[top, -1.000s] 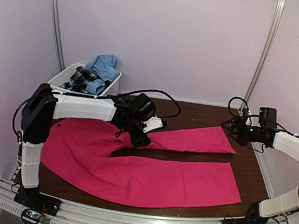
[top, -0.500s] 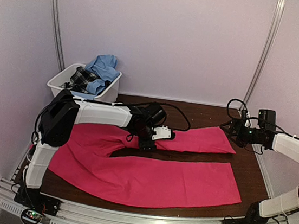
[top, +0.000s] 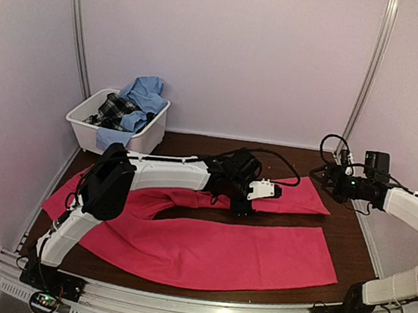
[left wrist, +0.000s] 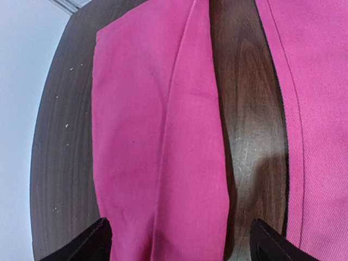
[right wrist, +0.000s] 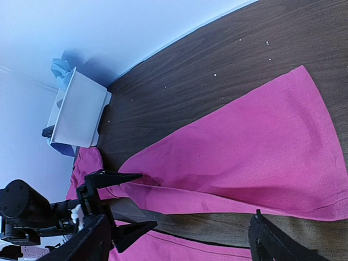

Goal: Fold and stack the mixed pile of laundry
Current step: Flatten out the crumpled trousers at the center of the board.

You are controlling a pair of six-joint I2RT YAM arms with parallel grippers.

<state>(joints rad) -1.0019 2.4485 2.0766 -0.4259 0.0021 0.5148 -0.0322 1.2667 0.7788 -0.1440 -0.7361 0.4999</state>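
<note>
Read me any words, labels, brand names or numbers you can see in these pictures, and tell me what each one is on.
None: no readable text shows on the bright pink cloth trousers, the white plastic tub or the dark wooden table.

A white tub (top: 81, 132) is pictured at the far left corner of a dark wooden table (top: 351, 243); pale walls (top: 229, 52) are seen behind.
</note>
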